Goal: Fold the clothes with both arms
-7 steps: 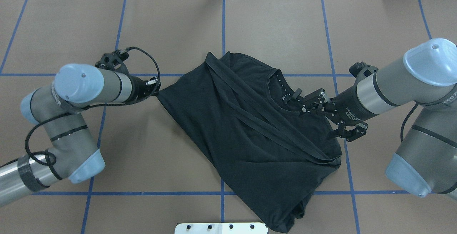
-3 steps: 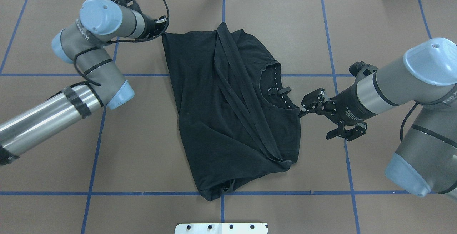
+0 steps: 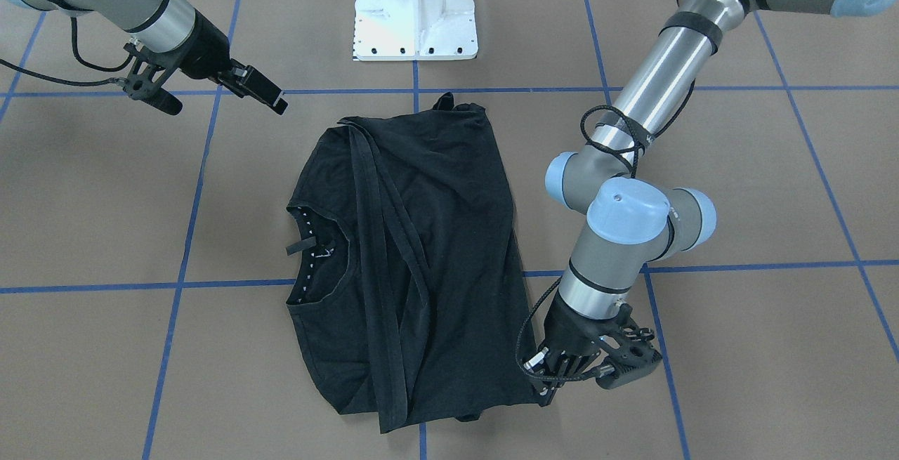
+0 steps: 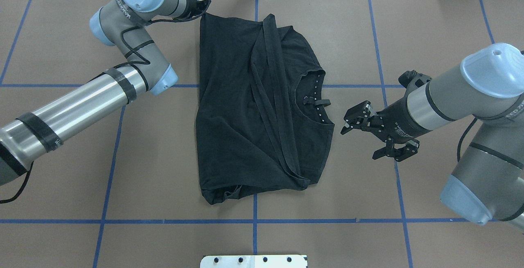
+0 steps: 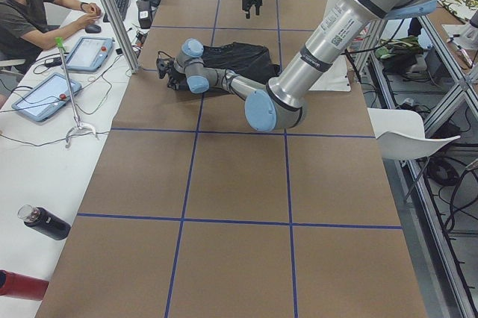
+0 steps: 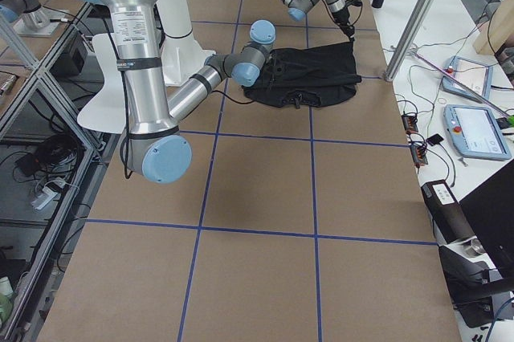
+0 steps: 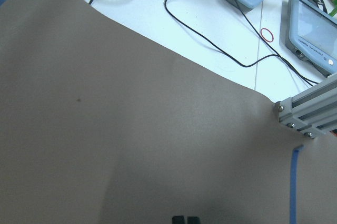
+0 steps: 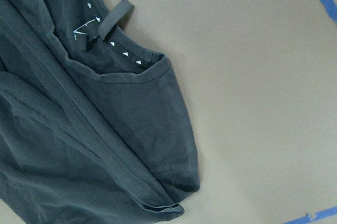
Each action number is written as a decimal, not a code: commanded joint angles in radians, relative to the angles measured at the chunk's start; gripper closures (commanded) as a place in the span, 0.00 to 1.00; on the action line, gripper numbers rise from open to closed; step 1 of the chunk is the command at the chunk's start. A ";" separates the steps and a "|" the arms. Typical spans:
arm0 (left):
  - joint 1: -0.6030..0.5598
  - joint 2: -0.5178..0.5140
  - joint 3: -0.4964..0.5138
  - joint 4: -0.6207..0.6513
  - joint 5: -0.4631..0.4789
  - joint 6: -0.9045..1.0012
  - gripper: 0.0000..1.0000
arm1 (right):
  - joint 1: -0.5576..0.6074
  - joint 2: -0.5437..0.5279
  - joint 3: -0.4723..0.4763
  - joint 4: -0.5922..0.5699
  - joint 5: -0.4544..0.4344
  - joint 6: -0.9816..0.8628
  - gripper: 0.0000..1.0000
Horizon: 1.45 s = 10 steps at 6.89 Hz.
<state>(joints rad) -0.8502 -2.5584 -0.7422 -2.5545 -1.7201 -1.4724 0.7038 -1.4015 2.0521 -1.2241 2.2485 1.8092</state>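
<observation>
The shirt (image 4: 237, 116) lies mid-surface (image 4: 163, 157), loosely doubled lengthwise, with long hem bands running across its top and the collar (image 4: 311, 100) toward the robot's right. It looks light, limp and thin. It probably drapes and slides over the brown covering rather than holding any shape, and layers will likely shift if only one is caught.

The left end effector (image 3: 550, 391) sits at the shirt's far corner, on the robot's left, fingers pressed together, apparently pinching the fabric there. The right end effector (image 4: 359, 142) hovers spread wide just beside the collar-side edge, touching nothing.

Good holds are probably corners and seamed edges, where the cloth is thicker: the shoulder edge below the collar (image 8: 174, 129) for the right arm, taken through both layers. A pinch mid-panel would likely just bunch the cloth.
</observation>
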 commanded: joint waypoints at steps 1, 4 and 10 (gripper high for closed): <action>0.000 -0.059 0.107 -0.070 0.020 0.001 1.00 | -0.007 0.013 -0.007 0.002 -0.076 0.002 0.00; 0.003 0.037 -0.051 -0.070 0.002 0.014 0.00 | -0.111 0.088 -0.018 -0.005 -0.268 0.001 0.00; -0.001 0.478 -0.707 0.182 -0.124 0.199 0.00 | -0.239 0.314 -0.185 -0.107 -0.417 -0.464 0.12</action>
<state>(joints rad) -0.8505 -2.1417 -1.3437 -2.4365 -1.8349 -1.3006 0.4786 -1.1100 1.8754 -1.3119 1.8533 1.5074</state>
